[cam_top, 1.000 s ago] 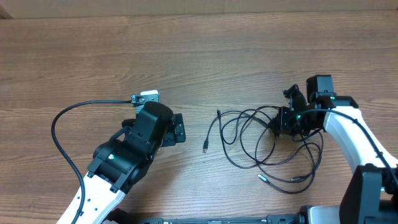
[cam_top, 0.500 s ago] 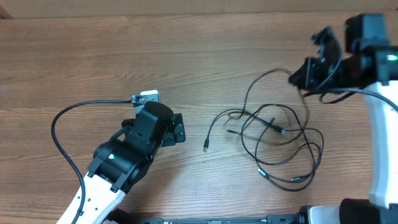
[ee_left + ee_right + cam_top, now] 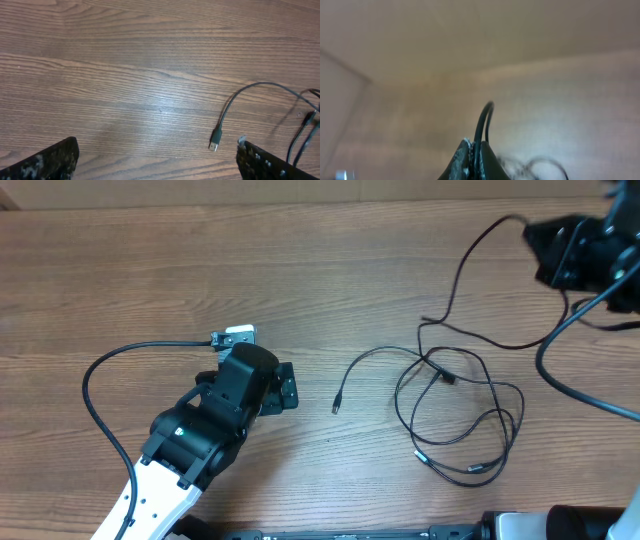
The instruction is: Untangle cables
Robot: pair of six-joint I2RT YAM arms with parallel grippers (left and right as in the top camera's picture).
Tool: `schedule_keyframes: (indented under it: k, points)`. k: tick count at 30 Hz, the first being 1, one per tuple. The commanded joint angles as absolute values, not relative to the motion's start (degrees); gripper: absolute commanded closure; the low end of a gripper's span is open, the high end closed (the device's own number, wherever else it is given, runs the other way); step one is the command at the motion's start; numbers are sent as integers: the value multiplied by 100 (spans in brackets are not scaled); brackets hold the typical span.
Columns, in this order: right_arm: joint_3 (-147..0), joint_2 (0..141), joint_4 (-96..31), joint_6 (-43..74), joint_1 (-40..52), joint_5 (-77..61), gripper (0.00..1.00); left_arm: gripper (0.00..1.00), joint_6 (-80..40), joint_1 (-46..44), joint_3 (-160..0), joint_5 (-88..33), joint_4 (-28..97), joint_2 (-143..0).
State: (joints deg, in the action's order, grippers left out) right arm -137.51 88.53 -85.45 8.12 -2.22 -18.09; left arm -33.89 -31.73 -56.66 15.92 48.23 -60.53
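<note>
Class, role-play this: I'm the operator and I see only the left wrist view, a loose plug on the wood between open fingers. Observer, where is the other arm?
Observer: The right end effector is at the far right of the overhead view, well away from your plug.
Operator: Is it holding anything?
Observer: Yes. The right wrist view shows it shut on a cable.
Operator: And the rest?
Observer: The tangle lies on the table, with one strand running up to that end effector.

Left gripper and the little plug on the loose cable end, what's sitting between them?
Nothing, just bare wooden table. The overhead view shows it: the left gripper and the plug lie apart with only wood between.
</note>
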Motion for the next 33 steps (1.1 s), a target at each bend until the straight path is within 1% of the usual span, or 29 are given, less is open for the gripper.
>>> schedule_keyframes:
  k: [1,3,7,11,15,22,24,27,33]
  points:
    - [-14020,8785,-8154,1507,-233,-1527,96,0,-3275,-3146,-5712,1691,4821,-6075]
    - [-14068,8785,-7701,1892,-233,-1566,96,0,-3275,-3146,-5712,1693,4821,-6073]
    - [-14068,8785,-6954,2257,-233,-1699,96,0,-3275,-3146,-5712,1691,4821,-6075]
    - [-14068,8785,-6598,2250,-233,-1400,96,0,-3275,-3146,-5712,1693,4821,-6073]
    - [-14066,8788,-6434,2248,-233,-292,96,0,-3275,-3146,-5712,1693,4823,-6075]
    - [-14064,8807,-6416,2182,-235,3129,96,0,-3275,-3146,-5712,1691,4823,-6075]
    - [-14064,8851,-6412,1957,-248,3986,96,0,-3275,-3146,-5712,1693,4821,-6075]
    - [-14064,8919,-6434,1697,-381,4512,96,0,-3275,-3146,-5712,1693,4823,-6075]
    - [-14059,9085,-6514,1632,-1035,4558,96,0,-3275,-3146,-5712,1691,4821,-6075]
